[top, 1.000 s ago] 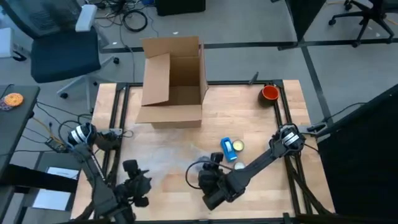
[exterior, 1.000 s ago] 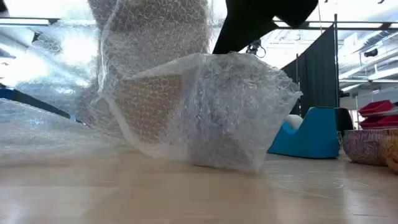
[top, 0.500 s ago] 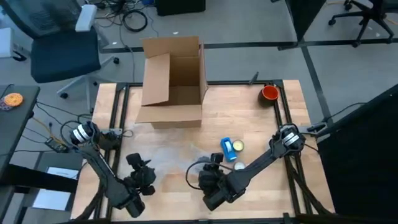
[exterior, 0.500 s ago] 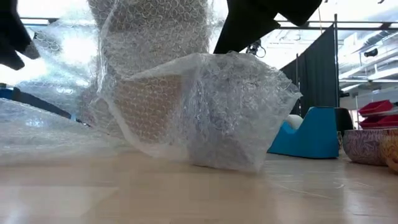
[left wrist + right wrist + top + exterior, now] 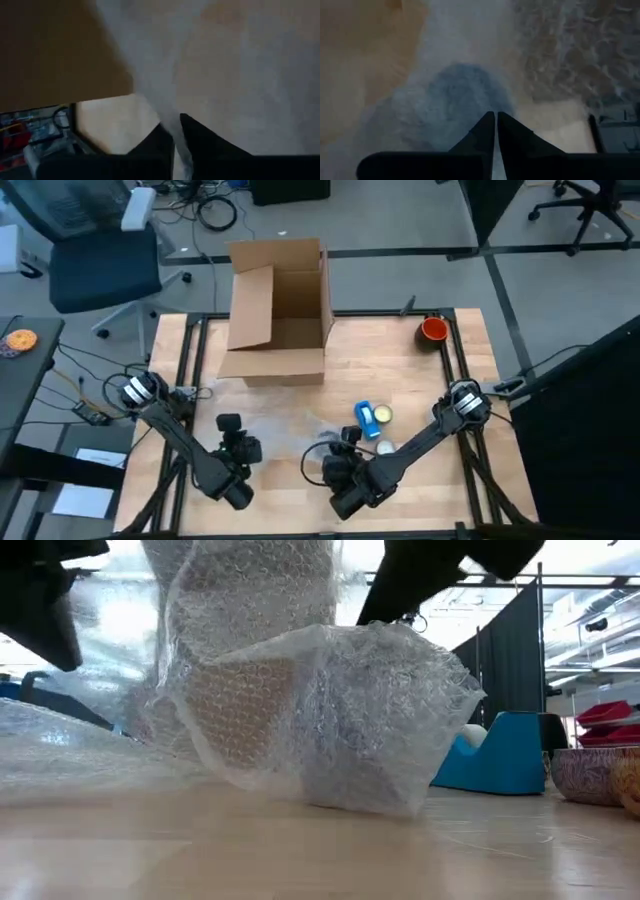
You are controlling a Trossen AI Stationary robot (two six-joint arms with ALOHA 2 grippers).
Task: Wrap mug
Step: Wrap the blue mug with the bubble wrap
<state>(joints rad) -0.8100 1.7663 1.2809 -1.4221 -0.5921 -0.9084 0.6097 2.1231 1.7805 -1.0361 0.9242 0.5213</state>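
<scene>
Mug (image 5: pixel 462 100) shows only as a dark rounded shape through the bubble wrap (image 5: pixel 330 710), lying on the counter (image 5: pixel 400 360) straight ahead of the right gripper (image 5: pixel 495 120) and close under it. In the low view the wrap stands up as a loose, crinkled hood over that spot, with a long free tail spread across the counter towards the left gripper (image 5: pixel 175 135).

The right gripper has its fingers pressed together on a thin fold of the wrap beside the mug. The left gripper also has its fingers together, with a pale strip of the sheet running down between them, so it looks to be pinching the wrap's edge, though the blur leaves that a judgement.

The step in hand seems to be folding the loose sheet over the mug. To do it well, the right gripper should hold its pinch low and steady as an anchor, so the mug does not roll or slide out from under the hood. The left gripper should carry its edge up and across towards the right gripper, keeping light tension so the film lies snug without tearing or dragging the mug along.

Just beyond the right gripper, the blue tape dispenser (image 5: pixel 367 416) should be kept clear of the swinging sheet.
</scene>
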